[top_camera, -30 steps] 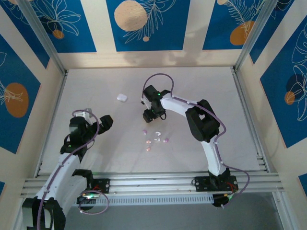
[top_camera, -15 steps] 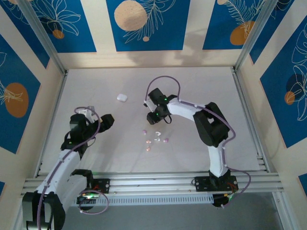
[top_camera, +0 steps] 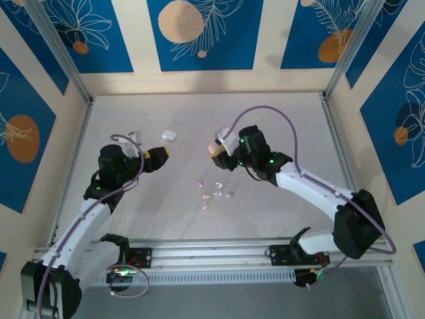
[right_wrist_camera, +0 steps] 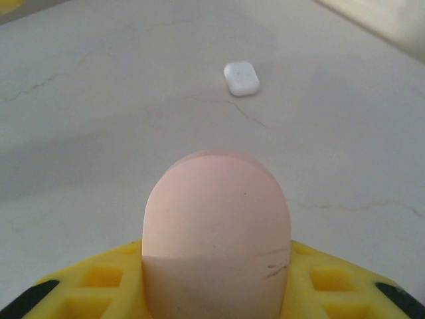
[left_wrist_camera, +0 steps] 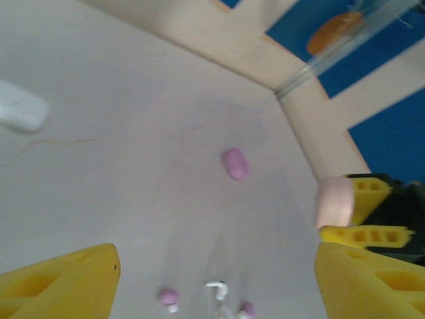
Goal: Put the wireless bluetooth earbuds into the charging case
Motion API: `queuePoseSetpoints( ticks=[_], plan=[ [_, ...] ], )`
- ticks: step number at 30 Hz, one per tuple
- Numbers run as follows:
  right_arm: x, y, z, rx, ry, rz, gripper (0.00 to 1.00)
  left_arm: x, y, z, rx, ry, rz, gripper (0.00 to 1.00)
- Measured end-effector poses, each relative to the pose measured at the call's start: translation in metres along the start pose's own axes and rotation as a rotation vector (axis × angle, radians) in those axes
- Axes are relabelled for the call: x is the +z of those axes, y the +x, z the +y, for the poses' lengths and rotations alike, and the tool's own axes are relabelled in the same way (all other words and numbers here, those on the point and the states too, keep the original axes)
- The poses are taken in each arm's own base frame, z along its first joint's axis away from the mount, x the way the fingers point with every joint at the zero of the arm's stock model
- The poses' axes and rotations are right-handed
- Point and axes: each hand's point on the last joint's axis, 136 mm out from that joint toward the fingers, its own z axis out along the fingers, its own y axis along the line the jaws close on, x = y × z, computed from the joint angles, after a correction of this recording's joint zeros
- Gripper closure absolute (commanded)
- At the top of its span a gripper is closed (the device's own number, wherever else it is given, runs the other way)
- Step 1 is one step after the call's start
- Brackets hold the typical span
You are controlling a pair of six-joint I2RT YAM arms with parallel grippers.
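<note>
Right gripper (top_camera: 217,147) is clamped on a pale pink charging case (right_wrist_camera: 216,219). The right wrist cam shows it best: the rounded end sticks out past the yellow fingers, seemingly off the table (top_camera: 292,119).

Left gripper (left_wrist_camera: 218,256) has its jaws apart with nothing between them. From the top cam it sits left of the right gripper, the two well apart and pointing roughly at each other.

Earbuds (top_camera: 214,193) are all loose on the table, a small scatter of pink, white and purplish buds between the arms, nearer the bases than either gripper. None is in a case that I can see.

White case (top_camera: 169,135) lies closed on the table, just past the left gripper's tips. The right wrist cam has it sharp, the left wrist cam blurred at the frame edge.

Left wrist cam adds a purple case (left_wrist_camera: 234,163) lying on the table beyond the buds. It also gives a side look at the pink case pinched between the right fingers.
</note>
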Motion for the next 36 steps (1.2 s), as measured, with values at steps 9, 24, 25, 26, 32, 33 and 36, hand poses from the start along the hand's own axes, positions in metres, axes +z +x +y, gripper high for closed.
queuePoseSetpoints(
  ticks=[9,24,25,26,32,33,36],
  plan=[
    [-0.029,-0.002,0.018,-0.184,-0.012,-0.124,0.71,0.036,0.020,-0.085,0.098,0.210,0.134,0.24],
    [-0.034,-0.011,0.022,-0.235,-0.018,-0.197,0.69,0.081,0.064,-0.134,0.153,0.306,0.300,0.33],
    [-0.034,-0.010,0.023,-0.235,-0.021,-0.196,0.69,0.083,0.065,-0.133,0.152,0.305,0.304,0.36],
    [-0.034,-0.010,0.023,-0.235,-0.025,-0.197,0.69,0.085,0.066,-0.134,0.151,0.304,0.310,0.41],
    [-0.035,-0.015,0.025,-0.243,-0.032,-0.225,0.67,0.093,0.070,-0.134,0.147,0.298,0.328,0.61],
    [-0.035,-0.015,0.025,-0.243,-0.032,-0.226,0.66,0.093,0.070,-0.133,0.146,0.295,0.327,0.64],
    [-0.036,-0.015,0.025,-0.247,-0.027,-0.228,0.63,0.095,0.069,-0.130,0.140,0.271,0.322,0.81]
  ],
)
